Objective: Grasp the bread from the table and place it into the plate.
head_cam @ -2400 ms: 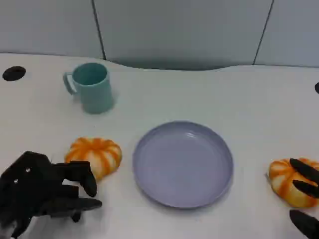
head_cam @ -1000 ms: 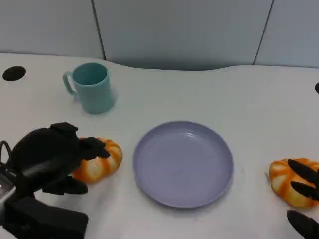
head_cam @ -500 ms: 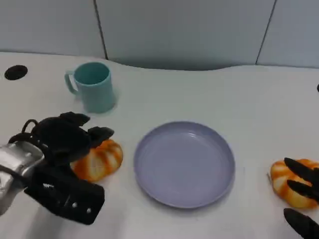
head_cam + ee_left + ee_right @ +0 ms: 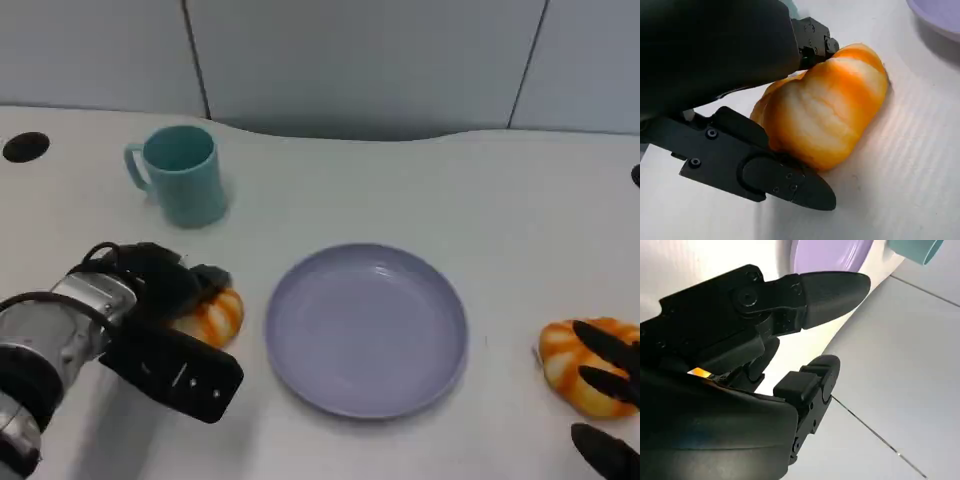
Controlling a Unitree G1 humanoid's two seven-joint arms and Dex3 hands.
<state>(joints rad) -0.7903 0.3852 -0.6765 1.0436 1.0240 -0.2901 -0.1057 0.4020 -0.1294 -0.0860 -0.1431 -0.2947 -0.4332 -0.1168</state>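
An orange-and-white striped bread [image 4: 215,316] lies on the white table, left of the lavender plate [image 4: 367,328]. My left hand [image 4: 160,285] covers it from above and from the left. In the left wrist view the bread [image 4: 830,112] sits between the fingers [image 4: 812,37] on one side and the thumb [image 4: 775,175] on the other, spread wide open, with the plate's edge [image 4: 940,15] beyond. A second striped bread [image 4: 572,362] lies right of the plate, under the spread fingers of my right hand [image 4: 608,385].
A teal cup [image 4: 182,175] stands at the back left, behind the left hand. A black round hole [image 4: 24,146] marks the table's far left. The right wrist view shows my right hand [image 4: 715,390], the plate [image 4: 830,255] and the cup [image 4: 915,247].
My left arm has swung in from the lower left and forward over the left bread, and its fingers have opened wide around it. The right hand has stayed on the second bread.
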